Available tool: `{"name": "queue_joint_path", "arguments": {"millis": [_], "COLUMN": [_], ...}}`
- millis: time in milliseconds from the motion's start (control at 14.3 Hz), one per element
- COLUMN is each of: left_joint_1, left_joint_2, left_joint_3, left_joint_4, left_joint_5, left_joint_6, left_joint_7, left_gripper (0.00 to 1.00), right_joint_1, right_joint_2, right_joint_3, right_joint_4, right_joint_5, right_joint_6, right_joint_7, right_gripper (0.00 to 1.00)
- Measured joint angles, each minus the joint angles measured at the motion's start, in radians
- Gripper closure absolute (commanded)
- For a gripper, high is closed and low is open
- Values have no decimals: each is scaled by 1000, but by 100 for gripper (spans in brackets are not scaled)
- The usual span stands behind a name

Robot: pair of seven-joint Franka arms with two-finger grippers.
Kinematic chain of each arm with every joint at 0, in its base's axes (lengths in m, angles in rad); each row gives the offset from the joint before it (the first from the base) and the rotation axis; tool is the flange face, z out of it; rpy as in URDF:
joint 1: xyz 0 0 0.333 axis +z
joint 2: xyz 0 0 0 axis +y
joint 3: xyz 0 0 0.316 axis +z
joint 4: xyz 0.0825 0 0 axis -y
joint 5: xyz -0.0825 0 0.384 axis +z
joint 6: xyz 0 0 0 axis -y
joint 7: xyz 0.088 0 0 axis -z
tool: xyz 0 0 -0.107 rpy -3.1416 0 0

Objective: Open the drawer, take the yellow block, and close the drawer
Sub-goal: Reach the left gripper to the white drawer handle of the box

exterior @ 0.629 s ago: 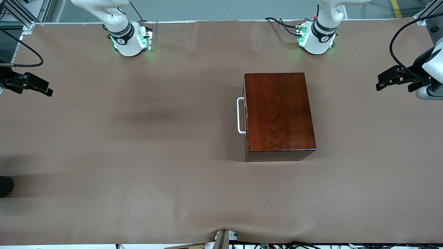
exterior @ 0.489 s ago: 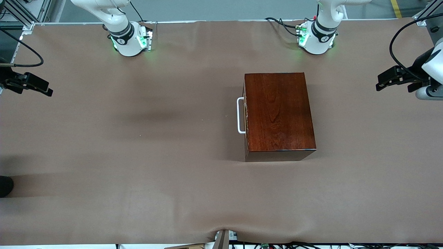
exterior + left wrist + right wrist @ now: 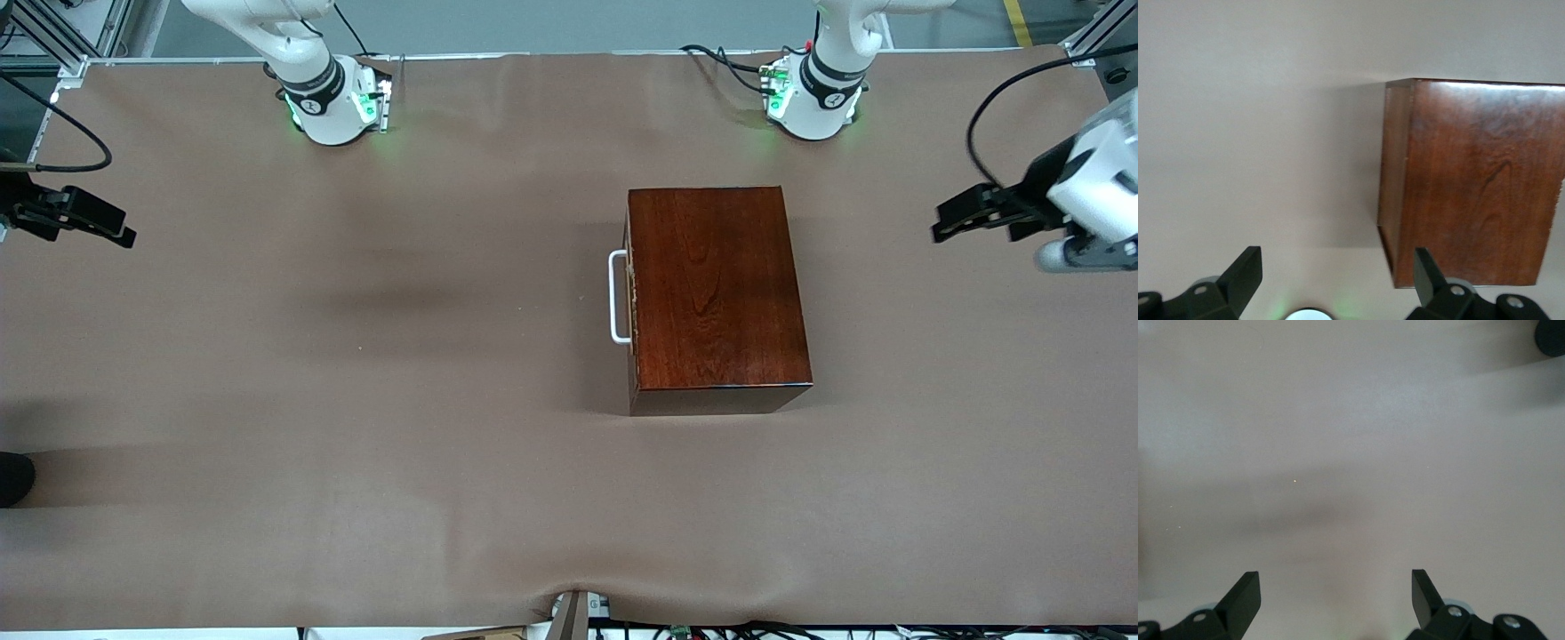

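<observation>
The dark reddish-brown wooden box (image 3: 716,289) stands on the table toward the left arm's end. Its drawer is shut, and the white U-shaped handle (image 3: 617,297) faces the right arm's end. The box also shows in the left wrist view (image 3: 1471,180). The yellow block is hidden. My left gripper (image 3: 944,224) is open and empty, up in the air over the table at the left arm's end, apart from the box; its jaws (image 3: 1336,273) stand wide. My right gripper (image 3: 124,234) is open and empty over the right arm's end, waiting; it shows in the right wrist view (image 3: 1336,593).
The table is covered with a brown cloth (image 3: 400,427). The two arm bases (image 3: 333,102) (image 3: 813,102) stand along the edge farthest from the front camera. A dark round thing (image 3: 13,478) lies at the edge of the right arm's end.
My left gripper has moved a little toward the box. The right arm and the box have not moved.
</observation>
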Motion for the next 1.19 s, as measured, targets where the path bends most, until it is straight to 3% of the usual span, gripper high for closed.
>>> {"name": "queue_joint_path", "arguments": {"millis": [419,838,1188], "left_joint_1": [-222,-498,-737], "left_joint_2": [120,286,475], "left_joint_3": [-23,-24,-15], "left_joint_4": [34,62,79], "left_joint_5": [-5,8,236], "left_joint_6": [48,266,440], "left_joint_7": [-410,-762,-959], "left_gripper": [0,0,0], "right_joint_1": [0,0,0], "right_joint_2": [0,0,0], "right_joint_3": [0,0,0], "right_joint_4": [0,0,0], "right_joint_5": [0,0,0], "right_joint_6": [-1,-1,-1], "right_joint_7": [0,0,0], "right_gripper": [0,0,0]}}
